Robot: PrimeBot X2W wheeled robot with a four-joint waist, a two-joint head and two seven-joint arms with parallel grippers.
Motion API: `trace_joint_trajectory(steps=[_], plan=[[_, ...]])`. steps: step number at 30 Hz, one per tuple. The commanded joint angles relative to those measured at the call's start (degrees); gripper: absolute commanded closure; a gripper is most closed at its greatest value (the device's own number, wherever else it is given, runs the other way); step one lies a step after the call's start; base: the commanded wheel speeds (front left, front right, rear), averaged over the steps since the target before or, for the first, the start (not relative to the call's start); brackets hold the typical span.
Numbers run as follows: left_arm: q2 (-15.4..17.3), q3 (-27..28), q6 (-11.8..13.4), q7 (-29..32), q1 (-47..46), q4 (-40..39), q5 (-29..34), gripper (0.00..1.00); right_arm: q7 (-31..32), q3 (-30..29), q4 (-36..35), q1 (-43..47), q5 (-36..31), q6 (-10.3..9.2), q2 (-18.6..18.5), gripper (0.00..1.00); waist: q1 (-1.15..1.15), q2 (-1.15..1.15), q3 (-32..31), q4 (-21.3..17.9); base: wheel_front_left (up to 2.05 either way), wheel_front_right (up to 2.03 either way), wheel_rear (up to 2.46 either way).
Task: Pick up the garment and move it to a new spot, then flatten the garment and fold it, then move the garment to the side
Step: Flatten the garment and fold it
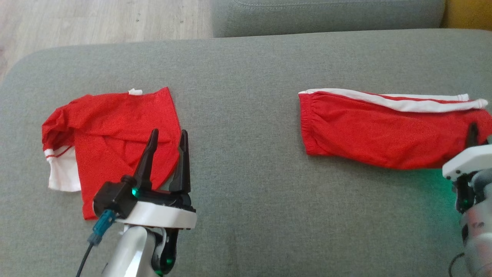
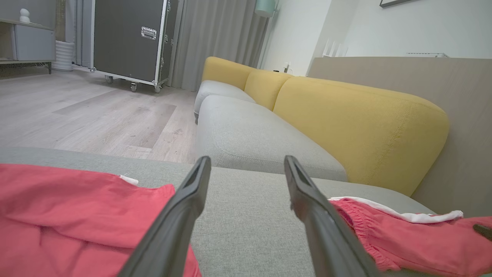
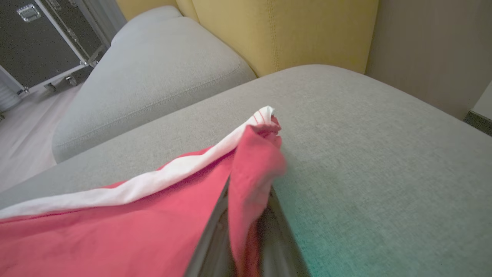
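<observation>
We see the red shorts lying on the broad grey cushion toward 3 o'clock in the head view. Their gathered waistband faces 9 o'clock and a white stripe runs along the edge at 12 o'clock. The right gripper comes in from 4 o'clock at the far end of the shorts. In the right wrist view its two dark fingers are pressed together on a fold of the red cloth, which stands up between them and hides their tips. The striped corner curls over just past them at 12 o'clock.

Toward 9 o'clock on the same cushion, well apart from the shorts, lies a red shirt. It is loosely folded, with a white-trimmed sleeve sticking out at its 8 o'clock corner. The left gripper is over the shirt's edge at 4 o'clock, fingers pointing to 12 o'clock. We see its jaws standing apart with nothing between them. We cannot tell whether the tips touch the cloth. In the left wrist view bare grey cushion shows in the gap between the fingers, with the shirt at 8 o'clock and the shorts at 4 o'clock.

Beyond the cushion we see a second grey seat with a yellow backrest, a pale wooden floor and a black case on wheels.
</observation>
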Motion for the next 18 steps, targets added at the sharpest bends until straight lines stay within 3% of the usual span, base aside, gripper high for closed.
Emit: trace_joint_trajectory(steps=[1, 10, 18], plan=[[0.5, 1.9, -0.2, -0.3, -1.3, -2.0, 0.7, 0.0, -1.0, 1.1, -3.2, -1.2, 0.8, -0.04, 0.2, 1.0, 0.01, 0.0, 0.2, -0.1, 0.0, 0.0, 0.0], [0.5, 1.6, -0.6, -0.3, -1.8, -1.5, 0.9, 0.0, -1.1, 3.0, -9.1, -1.4, 3.2, -0.04, 2.7, 1.0, 0.01, 0.0, -0.5, 0.9, 0.0, 0.0, 0.0], [0.5, 1.9, -0.6, -0.3, -1.0, -1.2, 1.0, 0.0, -0.4, 8.5, -15.4, -0.9, 5.7, -0.04, 5.9, 1.0, 0.01, 0.0, -2.2, 2.7, 0.0, 0.0, 0.0]])
